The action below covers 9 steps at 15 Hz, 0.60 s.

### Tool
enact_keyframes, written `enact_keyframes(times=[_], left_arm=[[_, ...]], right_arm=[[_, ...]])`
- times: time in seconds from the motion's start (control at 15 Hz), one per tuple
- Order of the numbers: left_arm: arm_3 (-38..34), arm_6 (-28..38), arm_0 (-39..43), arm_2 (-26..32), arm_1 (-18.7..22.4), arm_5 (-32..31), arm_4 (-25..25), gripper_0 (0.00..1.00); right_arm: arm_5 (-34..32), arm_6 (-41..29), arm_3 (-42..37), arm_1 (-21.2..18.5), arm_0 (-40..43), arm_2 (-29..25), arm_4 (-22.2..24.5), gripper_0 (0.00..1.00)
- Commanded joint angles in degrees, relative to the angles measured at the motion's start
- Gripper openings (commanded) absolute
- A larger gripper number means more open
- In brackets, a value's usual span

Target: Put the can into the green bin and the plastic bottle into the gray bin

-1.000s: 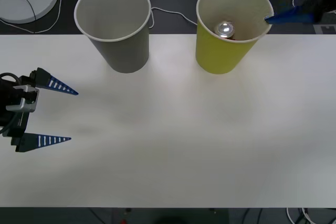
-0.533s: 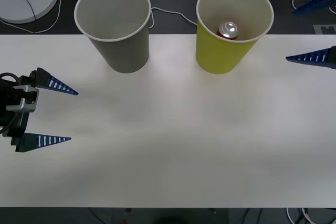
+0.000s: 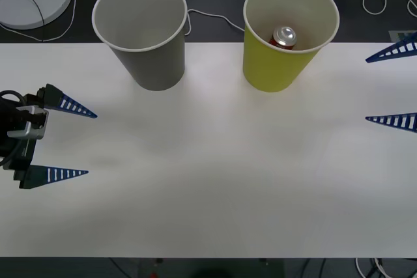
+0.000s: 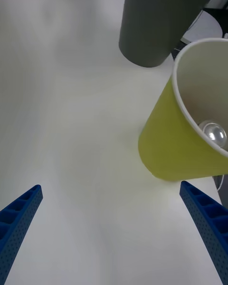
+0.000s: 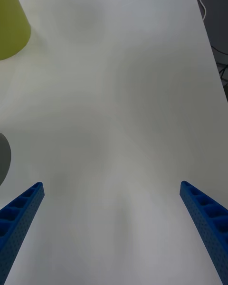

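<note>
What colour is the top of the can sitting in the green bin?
Shiny silver, on the can inside the green bin; the front view shows it best.

Can (image 3: pixel 284 36) body behind green bin (image 3: pixel 277 63) wall.

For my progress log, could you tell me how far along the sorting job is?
Done: the can sits inside the green bin. In hand: nothing; the right gripper and left gripper are open over the table. Left: the gray bin looks empty.
</note>
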Motion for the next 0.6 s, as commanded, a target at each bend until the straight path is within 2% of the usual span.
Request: enact_keyframes(times=[0.07, 0.2, 0.6], left_arm=[[0.0, 0.0, 0.0, 0.0, 0.0, 0.0, 0.0, 1.0], [0.0, 0.0, 0.0, 0.0, 0.0, 0.0, 0.0, 1.0], [0.0, 0.0, 0.0, 0.0, 0.0, 0.0, 0.0, 1.0]], right_arm=[[0.0, 5.4, 0.0, 2.5, 3.9, -2.3, 0.2, 1.0], [0.0, 7.9, 0.1, 3.5, 7.0, -3.3, 0.3, 1.0], [0.0, 8.8, 0.1, 6.2, 13.0, -4.0, 0.2, 1.0]])
